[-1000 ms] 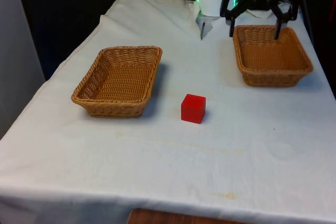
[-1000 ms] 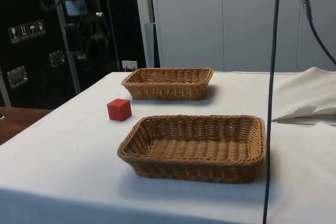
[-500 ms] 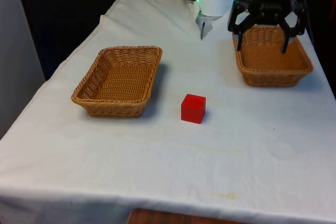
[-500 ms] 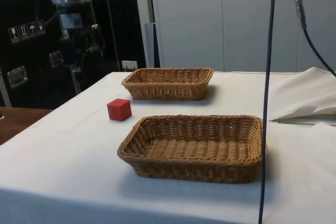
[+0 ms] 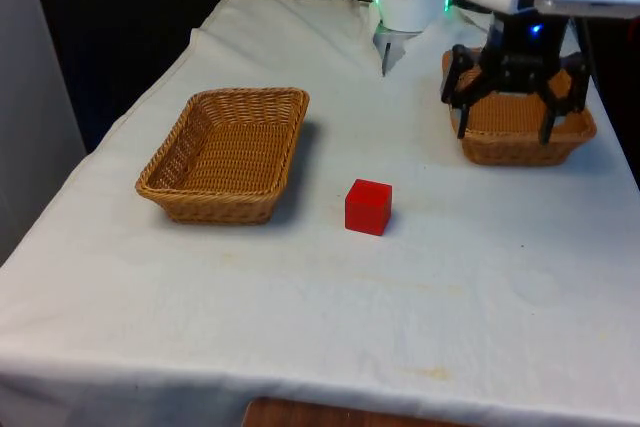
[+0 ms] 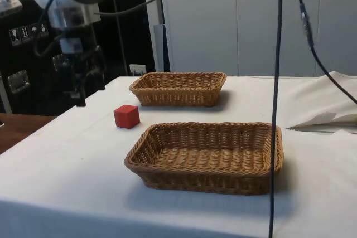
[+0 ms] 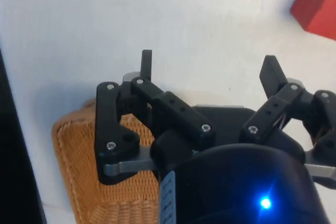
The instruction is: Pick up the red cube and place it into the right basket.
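Cube [image 5: 368, 206] sits on worktop [image 5: 300, 317], centre. One basket [image 5: 226, 153] at its 9 o'clock, just beside. Second basket [image 5: 520, 112] at its 2 o'clock, well apart. Gripper [image 5: 505, 127] hangs above worktop in front of second basket, fingers [image 5: 548, 119] spread, at cube's 2 o'clock.

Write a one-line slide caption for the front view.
Open gripper hovers at one wicker basket; red cube sits on the cloth beside another basket.
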